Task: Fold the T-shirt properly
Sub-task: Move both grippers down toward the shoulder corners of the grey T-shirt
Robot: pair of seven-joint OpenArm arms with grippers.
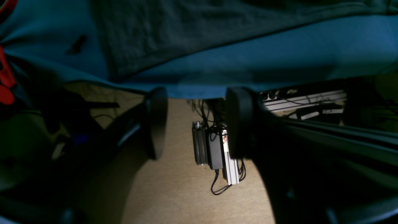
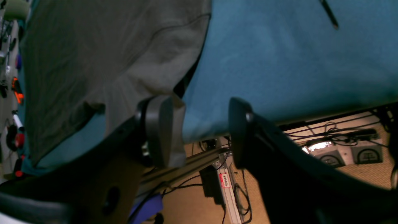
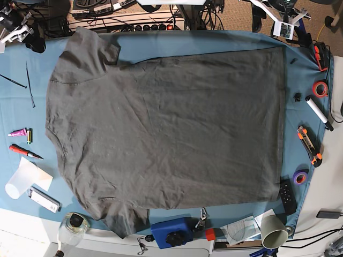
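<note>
The T-shirt lies spread flat on the blue tablecloth, collar side to the left and hem to the right. My left gripper is open and empty, off the table's far edge, with the shirt's hem corner just ahead of it. My right gripper is open at the far edge by the sleeve. A strip of sleeve fabric hangs beside its left finger. In the base view both arms sit at the top, the right arm and the left arm.
Hand tools lie left of the shirt, among them a red screwdriver. Tape rolls, a marker and a knife lie at the right. A blue box, a glass and a cup line the near edge.
</note>
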